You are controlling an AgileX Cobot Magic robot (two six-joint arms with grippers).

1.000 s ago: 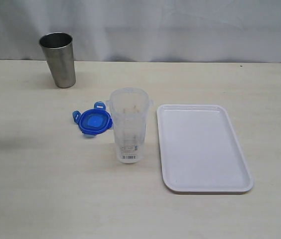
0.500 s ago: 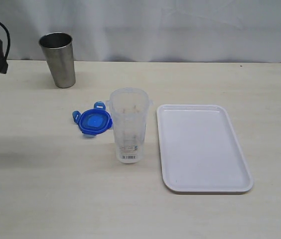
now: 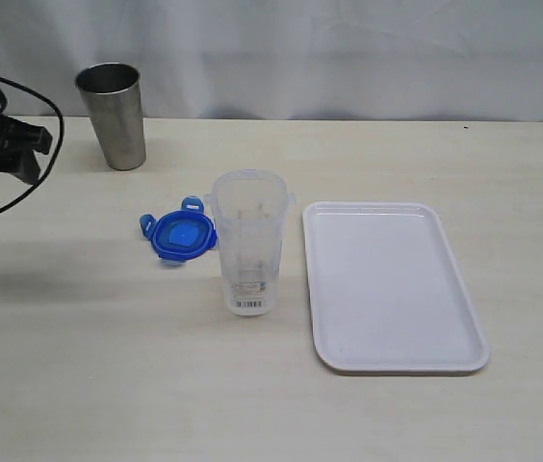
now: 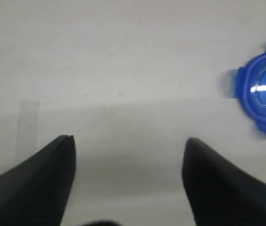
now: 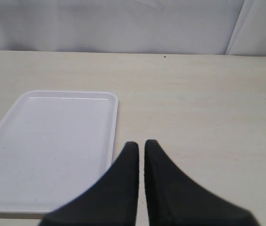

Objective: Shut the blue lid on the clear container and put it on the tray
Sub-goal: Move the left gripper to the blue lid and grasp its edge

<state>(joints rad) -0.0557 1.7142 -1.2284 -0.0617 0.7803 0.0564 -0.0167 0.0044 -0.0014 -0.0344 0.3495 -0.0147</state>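
Observation:
The blue lid (image 3: pixel 181 236) lies flat on the table, just left of the clear container (image 3: pixel 248 243) and partly behind it. The container stands upright and uncovered, with a barcode label near its base. The white tray (image 3: pixel 392 283) lies to the container's right, with nothing on it. My left gripper (image 3: pixel 21 144) hangs at the far left of the exterior view, well away from the lid. In the left wrist view that gripper (image 4: pixel 129 143) is open over bare table, with the lid (image 4: pixel 265 96) off to one side. My right gripper (image 5: pixel 141 145) is shut, empty, out of the exterior view.
An opaque steel cup (image 3: pixel 114 115) stands upright at the back left, near my left arm. A black cable (image 3: pixel 21 197) loops down from that arm. A white cloth backdrop closes off the table's far edge.
My left arm has come into the exterior view from the left edge, moving down and somewhat right towards the blue lid. The lid, container and tray have not moved.

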